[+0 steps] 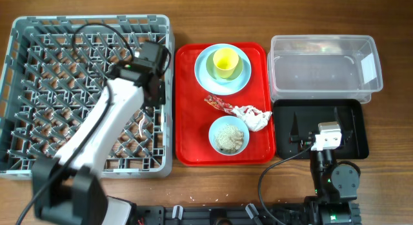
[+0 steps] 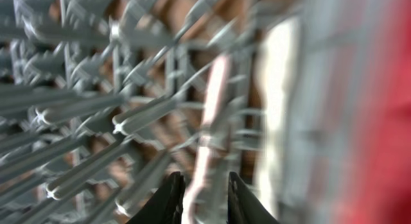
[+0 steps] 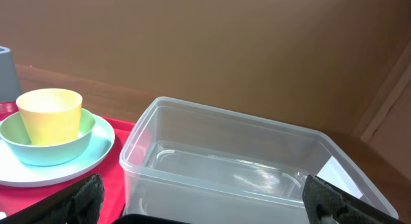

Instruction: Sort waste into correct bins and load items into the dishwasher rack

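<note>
Step in hand: judged to be loading cutlery into the rack (image 1: 90, 20).
Left gripper (image 2: 204, 184): at the rack's right edge, about midway along it. A white utensil (image 2: 215, 95) runs through the narrow gap between the jaws. The wrist view is blurred, but the jaws are opening and do not pinch it.
Utensil type: spoon or fork, cannot be told. A pale strip (image 2: 276, 102) lies just beside it toward the rack wall, too blurred to name.
Right gripper (image 1: 297, 136): jaws spread wide, nothing between them; hangs over the middle of the black tray (image 1: 358, 131).
Plate (image 1: 201, 77): far end of the red tray (image 1: 190, 154), not yet loaded.
Green bowl (image 3: 48, 153): on the plate.
Cup (image 1: 226, 60): upright in the green bowl.
Scrap bowl (image 1: 212, 129): near edge of the red tray, right of centre; scraps (image 1: 228, 138) inside.
Wrapper (image 1: 219, 104): middle of the red tray, between plate and scrap bowl.
Napkin (image 1: 253, 117): touching the wrapper's right end, by the red tray's right edge.
Tub (image 1: 322, 38): far right corner of the table, no waste visible inside.
Black tray contents: no waste visible.
Done, judged: cutlery at most.
Left, judged: all waste sorting; then plate, both bowls and cup into the rack.
</note>
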Robot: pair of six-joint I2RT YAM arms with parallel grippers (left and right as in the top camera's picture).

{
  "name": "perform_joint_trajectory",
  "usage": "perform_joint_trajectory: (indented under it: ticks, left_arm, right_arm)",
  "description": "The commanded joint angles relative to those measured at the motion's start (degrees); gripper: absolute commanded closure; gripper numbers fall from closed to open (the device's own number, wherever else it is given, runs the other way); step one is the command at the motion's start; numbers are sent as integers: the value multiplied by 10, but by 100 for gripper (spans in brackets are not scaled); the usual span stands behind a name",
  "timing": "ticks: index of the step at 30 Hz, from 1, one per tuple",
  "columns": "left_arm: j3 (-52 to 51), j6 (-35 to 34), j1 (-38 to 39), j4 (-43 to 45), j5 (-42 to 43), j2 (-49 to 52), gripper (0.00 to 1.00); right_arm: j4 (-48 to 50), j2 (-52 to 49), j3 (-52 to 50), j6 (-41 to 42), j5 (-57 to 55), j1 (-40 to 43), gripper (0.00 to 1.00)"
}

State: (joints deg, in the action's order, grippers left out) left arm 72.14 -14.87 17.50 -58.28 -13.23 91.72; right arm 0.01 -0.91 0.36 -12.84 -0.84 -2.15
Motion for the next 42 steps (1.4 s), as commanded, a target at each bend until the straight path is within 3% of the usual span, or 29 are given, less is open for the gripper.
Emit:
perform_joint_trajectory:
  ticks: [1,4,7,11,14,19,25,33,42]
  left_arm:
    - [37,-27,-3,8,253,-98,73]
    - [37,-28,20,-7,332,-123,76]
    - [23,-37,81,-23,331,-119,96]
    - [-34,-98,172,31,297,-107,96]
    - [-91,-162,252,135,250,-83,95]
    - [-116,-191,327,224,136,0,96]
    - [-116,-190,332,247,81,93,96]
    - [-116,-188,285,203,-119,99,96]
    - [-78,-184,252,195,-119,61,92]
  right_arm:
    - [3,1,-1,9,9,2,0]
    - [3,1,-1,9,9,2,0]
    - [3,1,-1,9,9,2,0]
    - [3,1,-1,10,9,2,0]
    - [3,1,-1,10,9,2,0]
    - [3,1,-1,10,9,2,0]
    - [3,1,-1,10,9,2,0]
    - [3,1,-1,9,9,2,0]
    - [3,1,-1,9,9,2,0]
